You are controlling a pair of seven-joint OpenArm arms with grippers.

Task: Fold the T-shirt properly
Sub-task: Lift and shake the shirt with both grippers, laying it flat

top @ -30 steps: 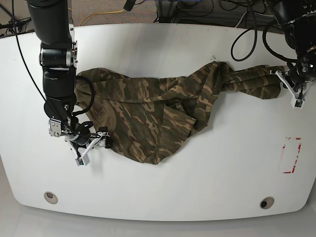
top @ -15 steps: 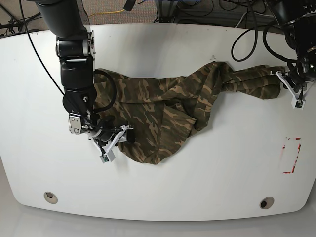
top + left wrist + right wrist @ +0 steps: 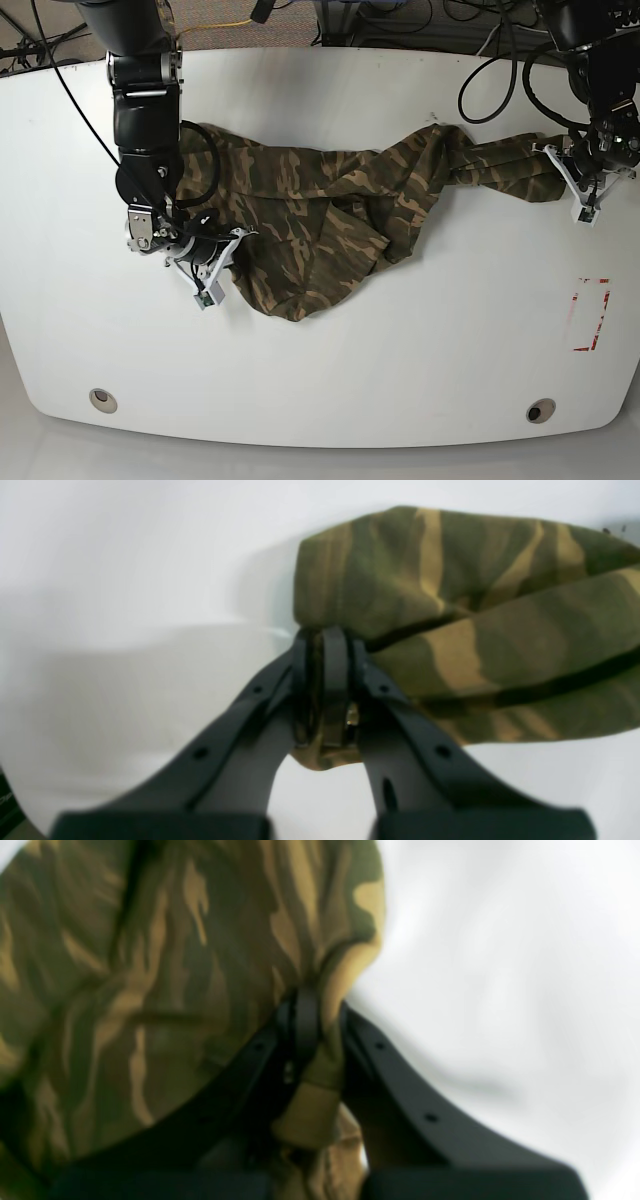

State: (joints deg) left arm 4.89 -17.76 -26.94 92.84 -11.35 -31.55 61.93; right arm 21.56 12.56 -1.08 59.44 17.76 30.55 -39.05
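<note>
The camouflage T-shirt [image 3: 330,215] lies crumpled across the white table [image 3: 400,350], with one end stretched out to the right. In the base view my right gripper [image 3: 218,265] sits at the shirt's lower left edge. The right wrist view shows this gripper [image 3: 315,1010] shut on a fold of the T-shirt [image 3: 150,965]. My left gripper [image 3: 572,183] is at the shirt's far right end. Seen from the left wrist, it [image 3: 325,645] is shut on a bunched corner of the T-shirt [image 3: 475,605].
A red-outlined rectangle [image 3: 588,315] is marked on the table at the right. Two round holes [image 3: 101,399] [image 3: 540,410] sit near the front edge. Black cables [image 3: 500,70] hang over the back right of the table.
My right gripper moved right onto the shirt's lower left edge and shut on the fabric. The left gripper kept its hold and shifted slightly left.
</note>
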